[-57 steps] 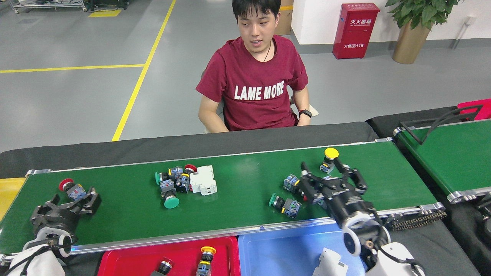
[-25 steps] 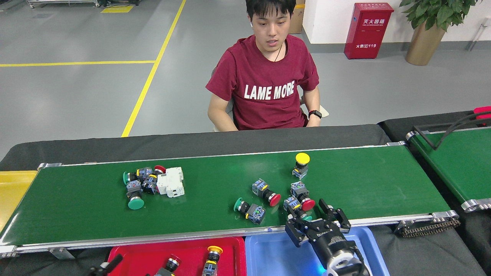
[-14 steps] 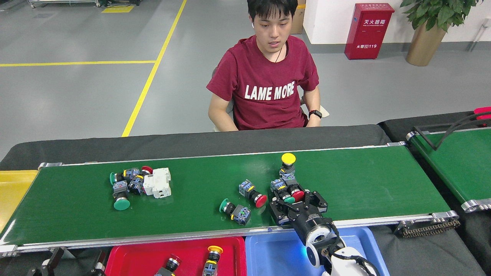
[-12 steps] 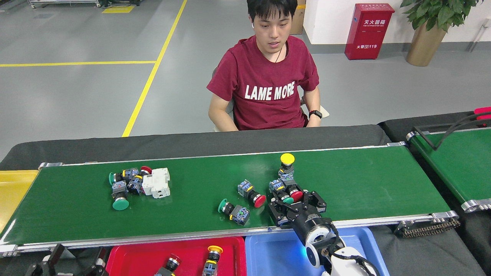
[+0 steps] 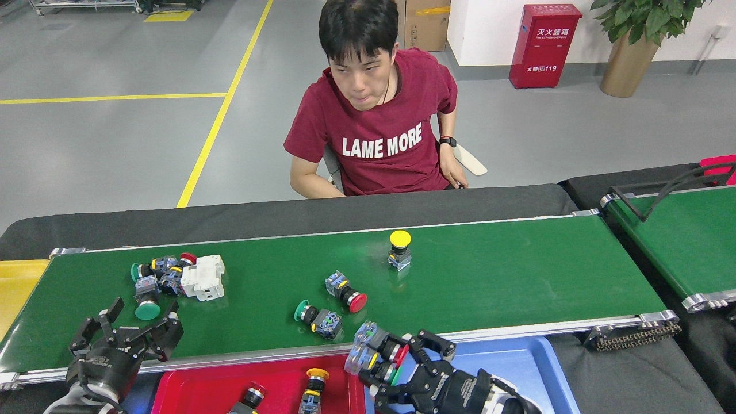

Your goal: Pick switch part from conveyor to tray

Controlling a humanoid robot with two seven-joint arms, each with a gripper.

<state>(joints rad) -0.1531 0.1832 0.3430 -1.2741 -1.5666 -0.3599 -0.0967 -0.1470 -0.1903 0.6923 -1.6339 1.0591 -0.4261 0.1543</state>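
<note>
Right gripper (image 5: 386, 363) sits low over the seam between the red tray (image 5: 190, 391) and the blue tray (image 5: 517, 368), just off the conveyor's (image 5: 517, 276) near rail, fingers (image 5: 437, 343) clenched on a pair of push-button switch parts (image 5: 376, 353), red and green caps showing. Left gripper (image 5: 129, 333) hangs over the belt's near-left corner, fingers spread and empty, just short of the green-capped switch (image 5: 146, 305) in the left cluster beside the white circuit breaker (image 5: 203, 278). Mid-belt: red-capped switch (image 5: 347, 292), green-capped switch with blue base (image 5: 318, 318), yellow-capped switch (image 5: 399, 248) standing upright. Belt's right half is bare. Red tray holds two switches near its lower edge. A seated person (image 5: 374, 126) faces across the black counter (image 5: 287, 215).
</note>
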